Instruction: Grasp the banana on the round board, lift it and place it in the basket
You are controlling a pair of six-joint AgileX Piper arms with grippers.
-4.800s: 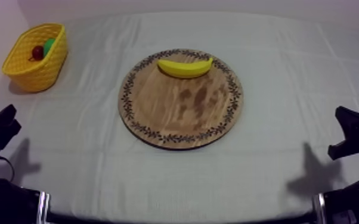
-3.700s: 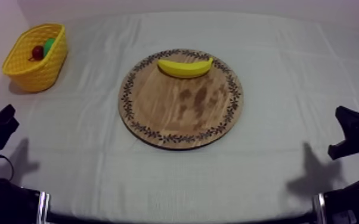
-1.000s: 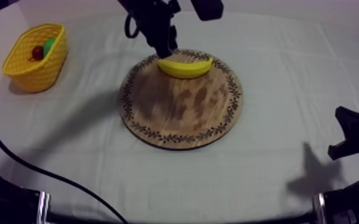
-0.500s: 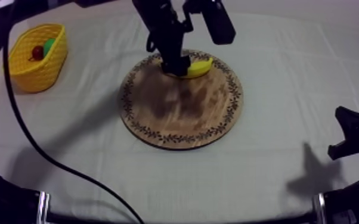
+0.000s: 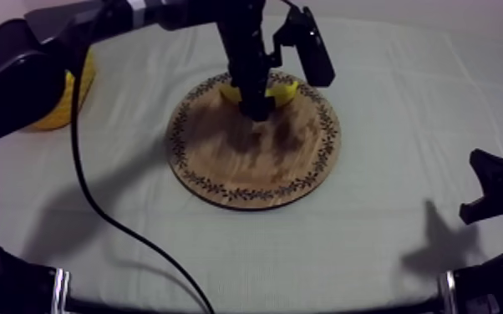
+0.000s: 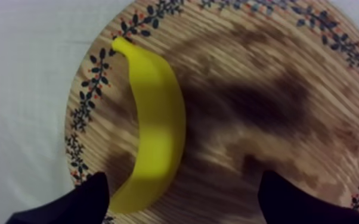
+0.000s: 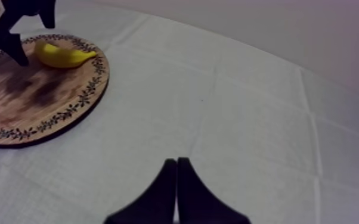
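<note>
- Step in hand: the approach to the grasp. The robot's left gripper (image 5: 255, 104) hangs directly over the yellow toy banana (image 5: 284, 88), which lies on the round wooden board with the patterned rim (image 5: 255, 167).
- Tool state, left: in the left wrist view its two black fingers (image 6: 68, 202) stand wide apart with nothing clasped between them. The left gripper (image 6: 182, 179) is released and the banana is not yet held.
- Position of the task's thing: the banana (image 6: 155, 125) rests flat on the board (image 6: 277, 89), close to the rim. It lies below the gripper and inside the finger gap, off centre, with one end just beside one finger and well apart from the other.
- Tool state, right: the right gripper (image 7: 176, 190) is clenched on nothing, its fingers lying together as a narrow wedge. It sits low over the grey-white cloth (image 7: 247, 119), well apart from the board (image 7: 39, 101).
- Next move, as a judgement: centre the gap over the banana, go down, close across its width, lift, then carry it to the yellow woven basket (image 5: 58, 117), which lies beneath the left arm's upper part.
- Risk, as a judgement: closing off centre may push the banana instead of gripping it.
- Count: one banana, one board, one basket, two grippers.
- The basket's contents cannot be made out.
</note>
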